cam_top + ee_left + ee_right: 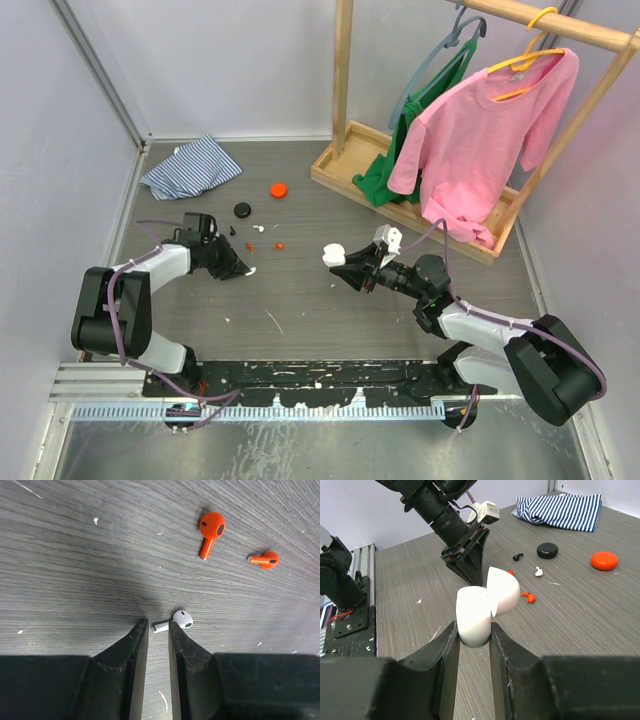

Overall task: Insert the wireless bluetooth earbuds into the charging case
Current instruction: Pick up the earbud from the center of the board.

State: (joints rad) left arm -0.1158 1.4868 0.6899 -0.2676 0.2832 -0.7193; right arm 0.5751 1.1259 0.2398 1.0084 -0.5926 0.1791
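The open charging case (475, 617) is gripped by the right pincer (472, 626); the white earbud (181, 619) is straddled by the narrow-set left pincer (157, 625); none is judged inserted yet

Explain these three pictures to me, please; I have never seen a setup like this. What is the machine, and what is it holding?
This is a robot: a left arm and a right arm bolted to a table. One picture looks down from above; the other two come from a camera on each wrist. The right gripper clamps an open white charging case. The left gripper is at a white earbud; whether it pinches it is unclear. Nearby lie two orange earbuds, an orange puck, a black puck and a striped cloth.
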